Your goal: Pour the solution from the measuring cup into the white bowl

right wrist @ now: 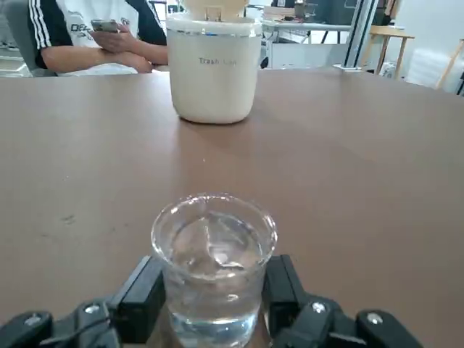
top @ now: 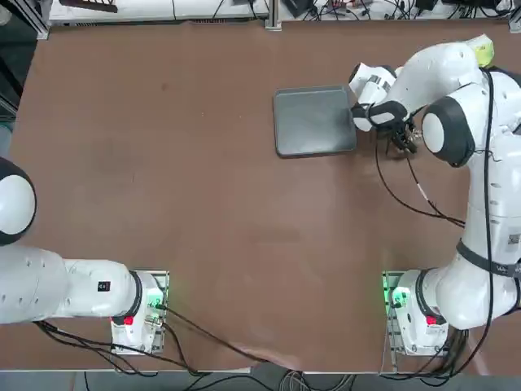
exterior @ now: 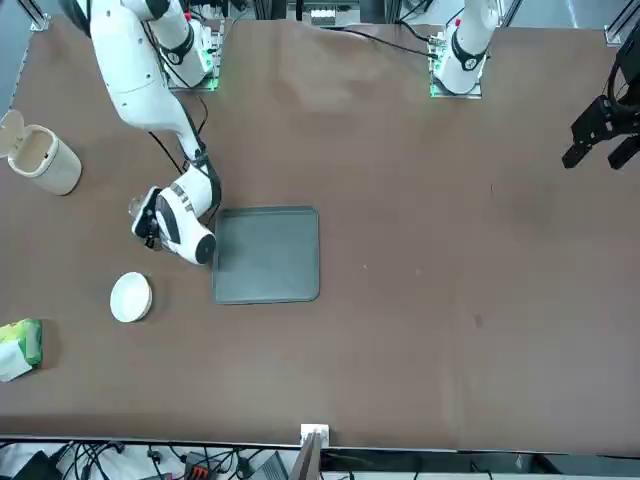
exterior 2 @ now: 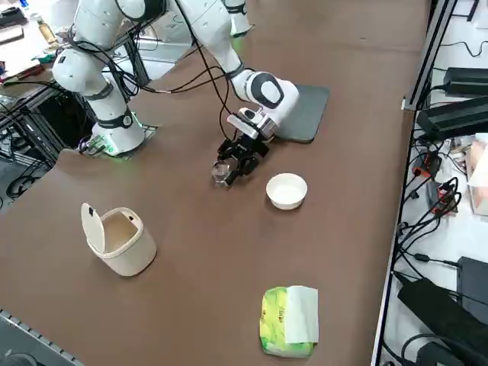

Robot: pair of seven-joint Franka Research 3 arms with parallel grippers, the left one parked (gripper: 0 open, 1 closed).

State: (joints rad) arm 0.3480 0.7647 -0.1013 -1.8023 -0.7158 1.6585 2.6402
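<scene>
**Right claw closed on the measuring cup, cup standing on the table**

The right gripper (right wrist: 214, 304) is down at table level with its two black fingers (right wrist: 143, 299) pressed against opposite sides of the measuring cup (right wrist: 214, 264); the jaws are narrowed onto the glass, one pad on each flank; the cup stands upright on the brown table (right wrist: 348, 167), with clear liquid inside it. From the right side the gripper (exterior 2: 232, 166) reaches down beside the dark grey tray (exterior 2: 305, 110), and the cup (exterior 2: 220, 174) sits at its fingertips, off the tray; the white bowl (exterior 2: 287, 191) rests on the table near the cup, apart from it and from the claw. Beyond the cup stands a cream lidded bin (right wrist: 213, 67), upright, lid raised (exterior 2: 91, 227); a green packet (exterior 2: 288, 320) lies well apart, near the table edge; a seated person's folded arms (right wrist: 109, 58) show past the far edge.
</scene>
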